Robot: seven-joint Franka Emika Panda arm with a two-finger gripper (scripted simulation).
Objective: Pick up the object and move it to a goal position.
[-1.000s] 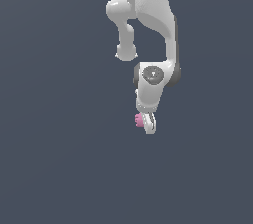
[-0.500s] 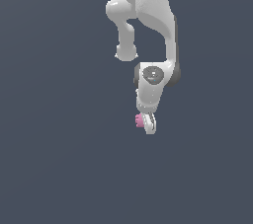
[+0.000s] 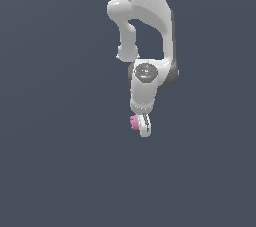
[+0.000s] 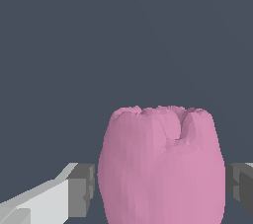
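- Exterior view: the white arm [image 3: 147,31] reaches down from the top of the picture against a plain dark grey-blue ground, with no edge or corner of any surface to be made out.
- Exterior view: the tool [image 3: 142,125] hangs at the arm's lower end, pointing downward.
- Exterior view: the object [image 3: 134,122], a small pink bumpy lump, sits at the tip of the tool, showing on the exterior view's left side of the white finger and touching it.
- Exterior view: whether the object rests on anything or is held clear cannot be told from here.
- Wrist view: the object fills the space between the two fingers, a matte pink rounded mass with a notched, uneven crown.
- Wrist view: one grey pad [image 4: 81,188] meets the object's flank on one side and the other pad [image 4: 241,184] meets it on the opposite side, so the tool is closed around the object, gripping it.
- Wrist view: behind the object there is only the same flat dark ground.
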